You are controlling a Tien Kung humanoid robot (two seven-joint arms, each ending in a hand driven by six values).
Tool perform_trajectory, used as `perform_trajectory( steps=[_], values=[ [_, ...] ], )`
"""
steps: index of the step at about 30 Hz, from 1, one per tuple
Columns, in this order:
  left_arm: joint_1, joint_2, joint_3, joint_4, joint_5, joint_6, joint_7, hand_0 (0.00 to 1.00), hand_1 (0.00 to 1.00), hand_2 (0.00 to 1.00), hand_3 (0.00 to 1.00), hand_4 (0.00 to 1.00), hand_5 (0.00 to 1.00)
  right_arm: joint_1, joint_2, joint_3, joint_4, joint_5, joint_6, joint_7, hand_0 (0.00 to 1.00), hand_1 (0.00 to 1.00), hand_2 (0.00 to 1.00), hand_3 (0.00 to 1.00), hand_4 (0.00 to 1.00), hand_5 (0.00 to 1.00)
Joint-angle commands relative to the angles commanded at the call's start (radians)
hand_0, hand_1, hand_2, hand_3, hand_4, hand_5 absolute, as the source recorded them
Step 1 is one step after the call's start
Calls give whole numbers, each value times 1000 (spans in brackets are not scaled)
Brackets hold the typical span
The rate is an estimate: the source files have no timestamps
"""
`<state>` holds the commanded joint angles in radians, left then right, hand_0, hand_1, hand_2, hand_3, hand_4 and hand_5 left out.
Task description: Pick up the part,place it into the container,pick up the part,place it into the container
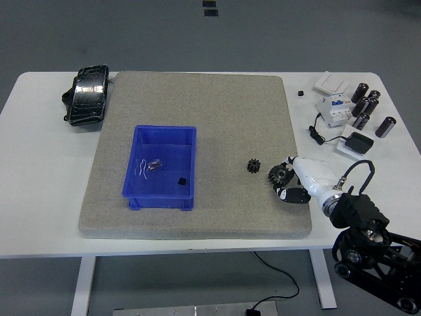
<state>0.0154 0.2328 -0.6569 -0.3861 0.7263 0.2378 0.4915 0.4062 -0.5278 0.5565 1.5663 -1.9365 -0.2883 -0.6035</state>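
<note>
A blue container (pixel 141 135) stands on the grey mat (pixel 217 105), left of centre. Inside it lie a small dark part (pixel 156 164), a tiny black piece (pixel 183 180) and a thin white wire. A small black gear (pixel 254 165) lies on the mat to the container's right. Just right of it a larger black toothed gear (pixel 277 174) sits at the tip of my right hand (pixel 289 178), whose white shell comes in from the lower right. The hand is low at the mat's right edge. Whether it grips the larger gear is unclear.
A black glossy pack (pixel 86 96) lies at the mat's far left corner. Right of the mat are several black cylinders (pixel 368 105), a white breaker (pixel 333 108), a white switch plate (pixel 331 82), a black adapter (pixel 359 142) with its cable, and a tiny black cube (pixel 300 93).
</note>
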Motion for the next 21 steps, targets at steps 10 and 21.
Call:
perform_trajectory(
  steps=[10,21],
  values=[
    [1,1,-7,-1,12,-3,6,681,667,591,551,613,369,165,72,-101,32,6,-20,3,296,469,421,646,535,8],
    [1,9,-23,-3,36,-9,16,681,667,592,551,615,369,380,184,-217,33,32,-45,11,308,495,574,668,454,198]
  ],
)
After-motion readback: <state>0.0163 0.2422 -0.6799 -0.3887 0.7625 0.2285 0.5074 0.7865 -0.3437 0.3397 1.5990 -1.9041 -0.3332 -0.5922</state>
